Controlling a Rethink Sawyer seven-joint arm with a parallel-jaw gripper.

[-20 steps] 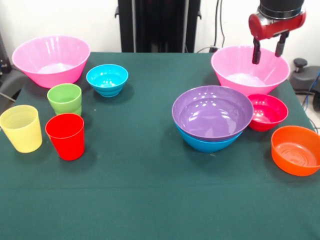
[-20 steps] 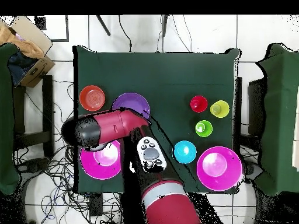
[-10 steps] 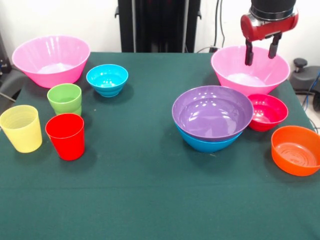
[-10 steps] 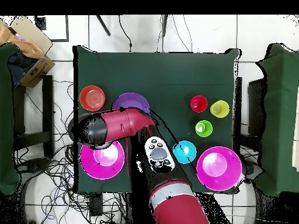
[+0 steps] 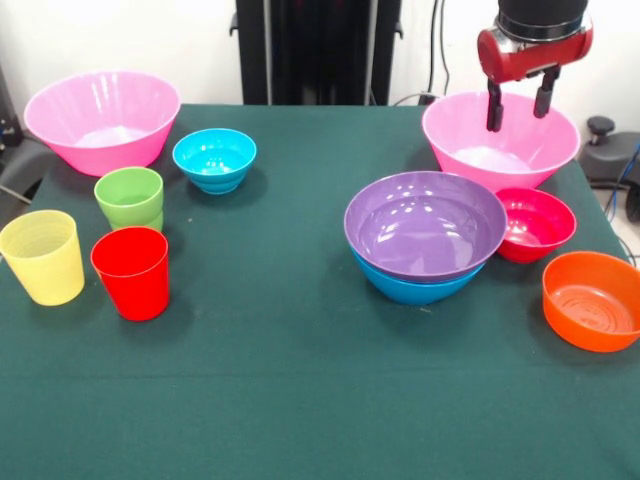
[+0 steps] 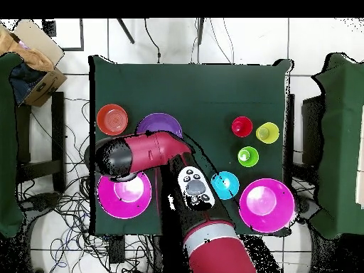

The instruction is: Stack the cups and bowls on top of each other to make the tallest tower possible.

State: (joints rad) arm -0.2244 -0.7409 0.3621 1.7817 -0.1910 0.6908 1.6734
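My gripper (image 5: 516,105) is open and empty, hanging just above the rim of the right pink bowl (image 5: 455,150). In front of that bowl a purple bowl (image 5: 425,225) sits nested in a blue bowl (image 5: 410,288), forming a low tower. A crimson bowl (image 5: 537,222) and an orange bowl (image 5: 592,300) stand to their right. On the left are a second pink bowl (image 5: 100,120), a cyan bowl (image 5: 214,158), and the green cup (image 5: 130,198), yellow cup (image 5: 42,256) and red cup (image 5: 131,272). In the overhead view my arm (image 6: 142,153) hides the gripper and the crimson bowl.
Dark green cloth covers the table (image 5: 300,380). In the overhead view, other green-covered tables stand at both sides of the table, a cardboard box (image 6: 32,60) sits at the upper left, and cables lie on the floor.
My gripper has shifted a little to the left over the right pink bowl in the front view. It stays open. No cup or bowl has moved.
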